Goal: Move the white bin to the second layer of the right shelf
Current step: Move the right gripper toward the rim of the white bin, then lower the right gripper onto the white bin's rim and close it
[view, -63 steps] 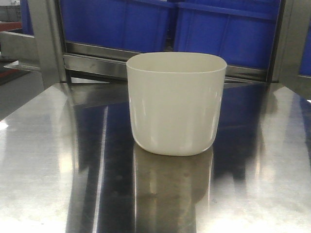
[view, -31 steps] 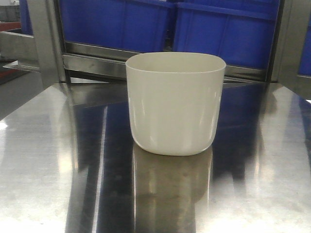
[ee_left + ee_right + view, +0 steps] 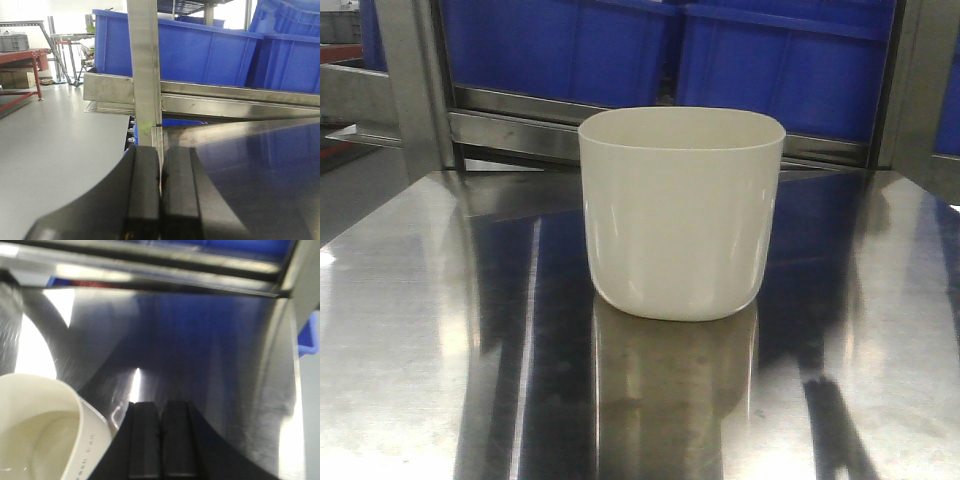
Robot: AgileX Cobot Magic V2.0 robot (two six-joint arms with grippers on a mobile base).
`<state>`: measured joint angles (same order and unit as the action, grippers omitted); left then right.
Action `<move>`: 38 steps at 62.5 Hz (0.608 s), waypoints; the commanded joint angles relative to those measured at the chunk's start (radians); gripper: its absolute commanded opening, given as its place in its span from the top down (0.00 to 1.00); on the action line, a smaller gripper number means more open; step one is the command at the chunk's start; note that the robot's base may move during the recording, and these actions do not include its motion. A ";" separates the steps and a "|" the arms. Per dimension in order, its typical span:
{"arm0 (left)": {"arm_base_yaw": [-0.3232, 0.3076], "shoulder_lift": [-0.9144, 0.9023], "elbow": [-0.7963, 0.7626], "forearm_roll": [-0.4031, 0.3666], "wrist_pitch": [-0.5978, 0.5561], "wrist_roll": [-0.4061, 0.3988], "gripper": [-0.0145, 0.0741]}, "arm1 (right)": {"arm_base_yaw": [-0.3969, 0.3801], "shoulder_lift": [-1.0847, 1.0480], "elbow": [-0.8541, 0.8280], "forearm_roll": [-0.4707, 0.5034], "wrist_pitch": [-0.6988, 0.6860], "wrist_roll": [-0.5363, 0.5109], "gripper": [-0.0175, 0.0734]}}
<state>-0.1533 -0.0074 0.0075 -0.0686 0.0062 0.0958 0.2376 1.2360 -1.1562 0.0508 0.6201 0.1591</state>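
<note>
White bin stands on table, just left of right fingers, pressed together, empty. Left fingers likewise closed, no bin nearby. New dark reflection vs. half-sec. ago suggests arm approaching; grasp not begun.

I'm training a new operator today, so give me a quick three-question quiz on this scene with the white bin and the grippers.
1. True or false: the white bin stands upright on the steel tabletop.
2. The right gripper is: A wide open; B shut on the bin; C shut, holding nothing.
3. Fill in: the crates behind the bin are ____.
Key: 1 true; 2 C; 3 blue.
</note>
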 commanded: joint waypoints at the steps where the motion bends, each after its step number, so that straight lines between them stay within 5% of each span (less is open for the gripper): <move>1: -0.003 -0.013 0.033 -0.005 -0.087 -0.007 0.74 | 0.024 0.023 -0.074 0.004 -0.021 0.001 0.74; 7: -0.003 -0.013 0.033 -0.005 -0.087 -0.007 0.74 | 0.052 0.058 -0.090 0.004 -0.005 0.000 0.67; 19: -0.003 -0.013 0.033 -0.005 -0.087 -0.007 0.74 | 0.103 0.080 -0.090 0.011 -0.003 0.000 0.24; 38: -0.003 -0.013 0.033 -0.005 -0.087 -0.007 0.74 | 0.122 0.129 -0.090 0.049 0.002 0.000 0.21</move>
<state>-0.1533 -0.0074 0.0075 -0.0686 0.0062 0.0958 0.3588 1.3726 -1.2075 0.0841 0.6712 0.1591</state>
